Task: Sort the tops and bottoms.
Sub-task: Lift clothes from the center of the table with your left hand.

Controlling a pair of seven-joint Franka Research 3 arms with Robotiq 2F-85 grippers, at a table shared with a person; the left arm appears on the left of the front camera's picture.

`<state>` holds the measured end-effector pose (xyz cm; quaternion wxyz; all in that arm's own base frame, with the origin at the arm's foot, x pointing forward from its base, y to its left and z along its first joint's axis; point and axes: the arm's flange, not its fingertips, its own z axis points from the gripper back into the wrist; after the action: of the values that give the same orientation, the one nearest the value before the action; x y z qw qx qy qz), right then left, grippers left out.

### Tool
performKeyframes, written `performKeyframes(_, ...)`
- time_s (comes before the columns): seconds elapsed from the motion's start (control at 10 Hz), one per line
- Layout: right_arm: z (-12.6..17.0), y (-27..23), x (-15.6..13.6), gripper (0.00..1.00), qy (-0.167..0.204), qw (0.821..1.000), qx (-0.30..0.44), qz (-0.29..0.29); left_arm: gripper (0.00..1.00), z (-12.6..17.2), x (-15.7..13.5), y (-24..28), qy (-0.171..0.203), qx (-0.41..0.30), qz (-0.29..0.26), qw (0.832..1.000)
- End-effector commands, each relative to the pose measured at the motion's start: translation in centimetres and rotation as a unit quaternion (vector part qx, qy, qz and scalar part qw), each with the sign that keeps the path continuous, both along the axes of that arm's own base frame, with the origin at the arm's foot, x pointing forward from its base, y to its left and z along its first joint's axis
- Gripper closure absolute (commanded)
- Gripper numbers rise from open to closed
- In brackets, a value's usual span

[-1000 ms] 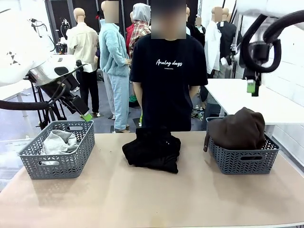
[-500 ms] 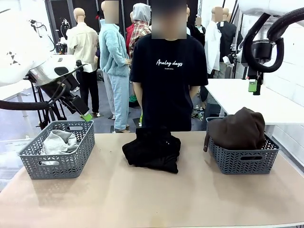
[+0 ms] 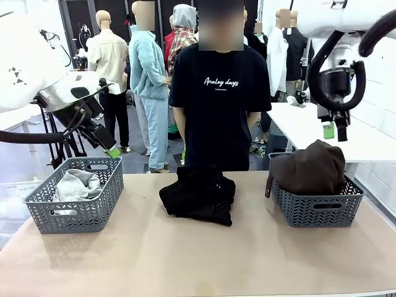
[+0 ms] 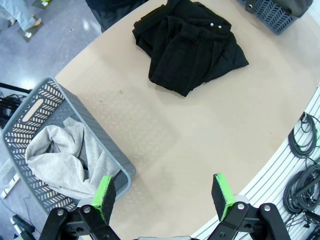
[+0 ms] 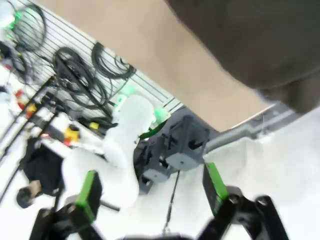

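Expect the black bundle [image 3: 199, 195] to be soft, light and limp — pinch a thick top fold. Left gripper [image 4: 162, 184] and right gripper [image 5: 150, 180] — both spread wide, holding nothing.

Your robot's two arms are glossy white with rounded shells. The left arm [image 3: 15, 55] bears small dark triangular marks and trails a thick black cable [image 3: 37, 137]. The right arm [image 3: 331, 17] carries a looping black hose [image 3: 314, 73]. The left gripper [image 4: 162, 187] and right gripper [image 5: 151, 180] are black linkages tipped with bright green pads, and silver screws dot the left one's joints. The person facing you wears a black short-sleeved T-shirt [image 3: 219, 117] with white script lettering.
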<state>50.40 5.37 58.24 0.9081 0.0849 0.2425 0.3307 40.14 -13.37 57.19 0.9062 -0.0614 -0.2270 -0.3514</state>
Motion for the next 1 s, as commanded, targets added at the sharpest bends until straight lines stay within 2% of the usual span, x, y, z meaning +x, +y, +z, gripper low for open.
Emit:
performKeyframes(0.0, -2.8, -0.4, -6.2, 0.0, -0.055, 0.998, -0.01, -0.033, 0.0, 0.1, 0.0, 0.2, 0.001, -0.005, -0.007, 1.0)
performKeyframes(0.2, -4.2, -0.1, -8.8, 0.0, -0.133, 0.991, 0.018, -0.004, 0.0, 0.1, 0.0, 0.2, 0.001, -0.005, -0.007, 1.0)
performKeyframes(0.3, -4.6, -0.4, -9.1, 0.0, -0.207, 0.978, 0.034, 0.0, 0.0, 0.1, 0.0, 0.2, 0.001, -0.005, -0.007, 1.0)
performKeyframes(0.5, -3.8, -1.1, -8.2, 0.0, -0.269, 0.961, 0.069, 0.016, 0.0, 0.1, 0.0, 0.2, 0.001, -0.005, -0.007, 1.0)
performKeyframes(0.7, -1.3, -1.5, -6.8, 0.0, -0.332, 0.94, 0.082, 0.002, 0.0, 0.1, 0.0, 0.2, 0.001, -0.005, -0.007, 1.0)
performKeyframes(0.9, 0.9, -1.8, -6.7, 0.0, -0.379, 0.919, 0.107, -0.02, 0.0, 0.1, 0.0, 0.2, 0.001, -0.005, -0.007, 1.0)
